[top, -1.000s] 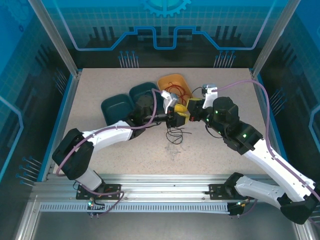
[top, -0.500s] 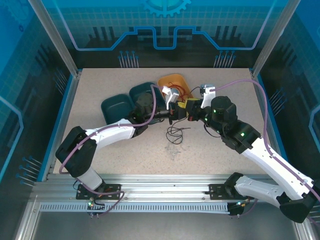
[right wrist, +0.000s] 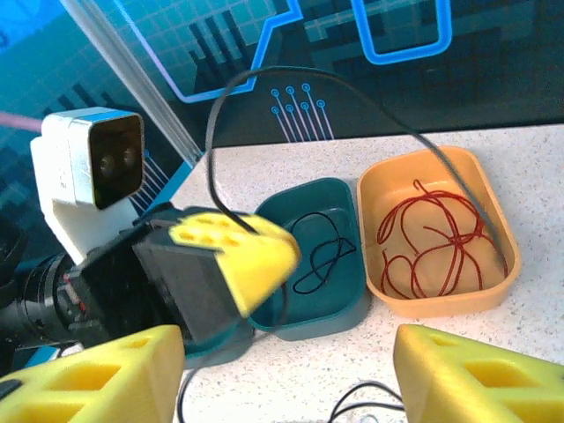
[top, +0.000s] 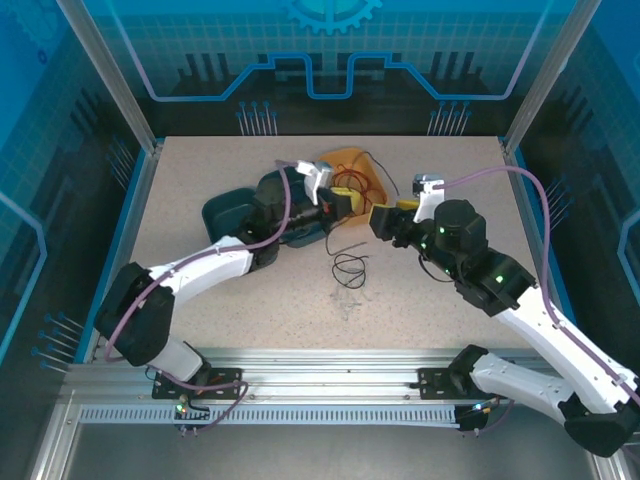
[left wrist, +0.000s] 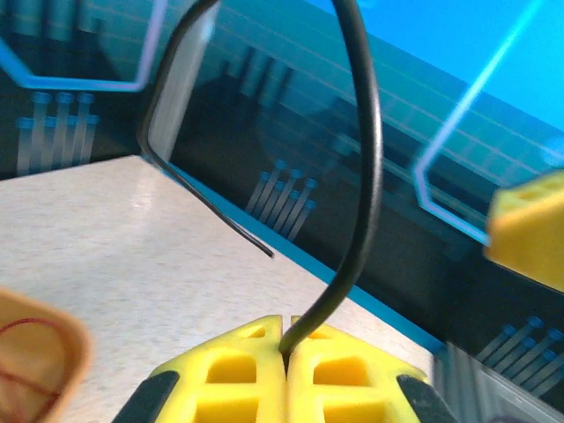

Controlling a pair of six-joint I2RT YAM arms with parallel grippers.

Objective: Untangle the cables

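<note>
Left tool [left wrist: 286, 351] clamped on thin black cable [left wrist: 376, 167], right tool [right wrist: 282, 374] apart, red cable [right wrist: 421, 231] looped in rounded orange tray [right wrist: 441, 302]

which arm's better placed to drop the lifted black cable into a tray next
Left, probably. Its gripper is shut on the black cable, close to the teal tray, while the right gripper stands open and holds nothing.

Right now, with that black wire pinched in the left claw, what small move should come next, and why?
Probably the left gripper should carry its pinched black cable over the teal tray and let go: a thin black wire already lies there, the red cable lies in the orange tray, and the right gripper stands open, holding nothing.
</note>
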